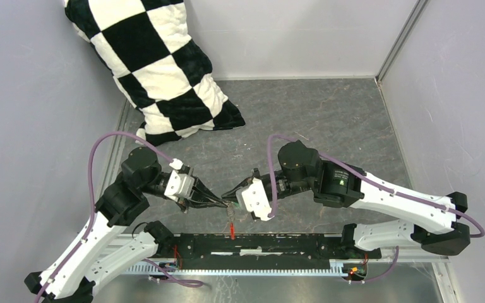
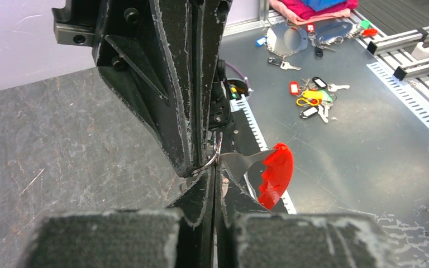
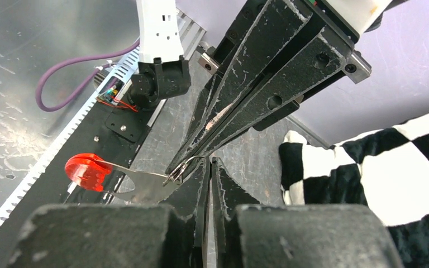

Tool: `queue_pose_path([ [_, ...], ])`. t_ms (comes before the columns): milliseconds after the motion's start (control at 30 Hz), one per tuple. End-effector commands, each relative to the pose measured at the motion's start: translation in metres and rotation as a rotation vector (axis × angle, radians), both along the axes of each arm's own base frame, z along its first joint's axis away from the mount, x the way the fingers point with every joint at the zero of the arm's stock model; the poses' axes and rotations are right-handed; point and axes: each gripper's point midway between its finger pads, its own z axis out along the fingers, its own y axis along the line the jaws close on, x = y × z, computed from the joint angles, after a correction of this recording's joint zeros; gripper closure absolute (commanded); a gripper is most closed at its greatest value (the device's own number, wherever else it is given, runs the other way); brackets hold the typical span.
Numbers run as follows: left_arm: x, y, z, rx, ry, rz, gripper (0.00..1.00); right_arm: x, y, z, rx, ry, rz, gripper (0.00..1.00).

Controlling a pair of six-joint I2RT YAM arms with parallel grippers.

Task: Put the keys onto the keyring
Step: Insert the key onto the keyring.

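Left end effector (image 2: 213, 176) clamped shut on keyring (image 3: 176, 174), which sits well apart from the checkered pillow (image 1: 158, 69); red tag (image 2: 275, 174) dangles. Right end effector (image 3: 209, 164) pinched closed at the ring (contents hidden between fingertips).

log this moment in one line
left gripper: shut on keyring | right gripper: shut on keyring | red tag: dangling off ring

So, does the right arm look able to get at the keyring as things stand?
Probably yes: the right gripper is closed right at the ring of the keyring, tip to tip with the closed left gripper, and nothing stands between them. Only the left gripper crowds that spot.
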Motion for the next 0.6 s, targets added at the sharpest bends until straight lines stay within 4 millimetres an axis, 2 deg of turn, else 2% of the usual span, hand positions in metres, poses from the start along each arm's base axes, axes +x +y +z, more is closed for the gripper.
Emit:
queue_pose_path([
  [0,0.022,-0.007,0.030,-0.094,-0.060,0.108,0.98,0.003,0.005,0.003,0.034,0.020,-0.031,0.92],
  [400,0.044,-0.010,0.042,-0.135,0.004,0.252,0.98,0.012,0.006,0.024,0.138,-0.002,-0.090,0.85],
  [567,0.048,-0.009,0.047,-0.151,0.007,0.274,0.98,0.013,0.005,0.021,0.125,0.003,-0.090,0.85],
])
